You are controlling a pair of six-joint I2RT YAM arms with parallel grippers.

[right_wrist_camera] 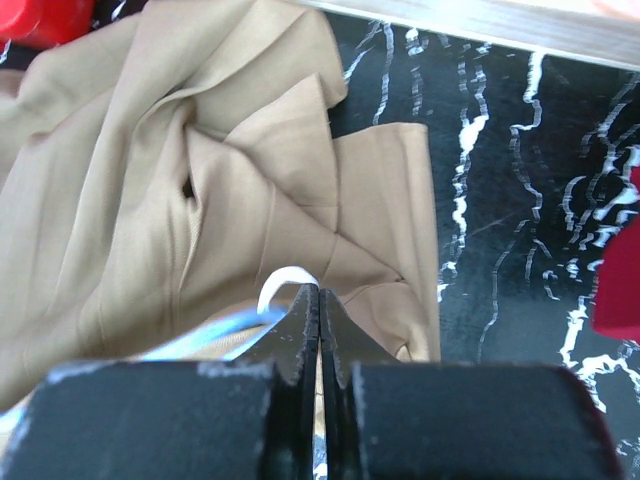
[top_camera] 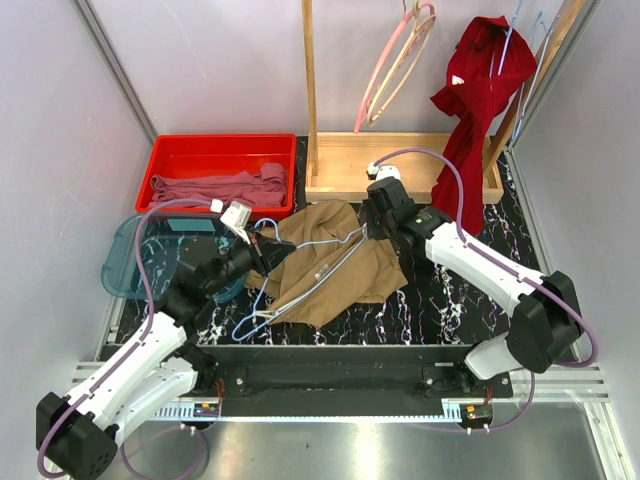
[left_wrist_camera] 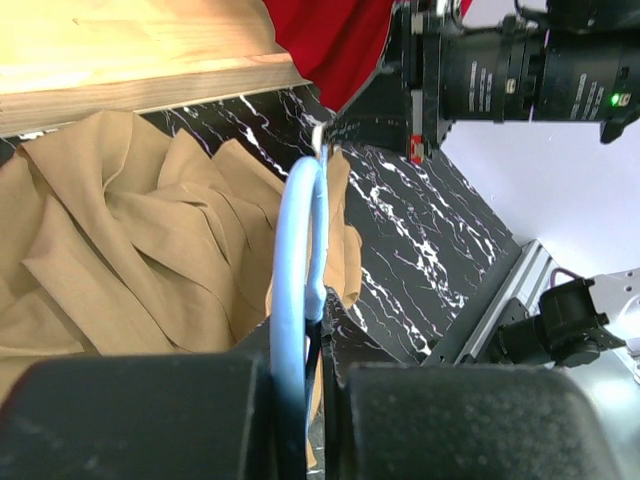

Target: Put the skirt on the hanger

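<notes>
The tan skirt (top_camera: 340, 275) lies crumpled on the black marbled table, and fills much of the left wrist view (left_wrist_camera: 130, 230) and the right wrist view (right_wrist_camera: 150, 200). A thin light-blue hanger (top_camera: 312, 243) lies across it between the two grippers. My left gripper (top_camera: 268, 250) is shut on the hanger's wire (left_wrist_camera: 298, 240), which passes between its jaws (left_wrist_camera: 322, 330). My right gripper (top_camera: 368, 228) is shut at the hanger's far end, over the skirt. A small white loop (right_wrist_camera: 275, 285) and the blue wire (right_wrist_camera: 215, 335) touch its tips (right_wrist_camera: 320, 295). Whether it pinches them is unclear.
A red bin (top_camera: 215, 150) holding mauve cloth (top_camera: 220, 187) stands at the back left, with a teal tray (top_camera: 125, 255) in front of it. Behind the skirt is a wooden rack base (top_camera: 400, 165) with a post (top_camera: 310, 90), a pink hanger (top_camera: 395, 65) and a dark red garment (top_camera: 480, 90).
</notes>
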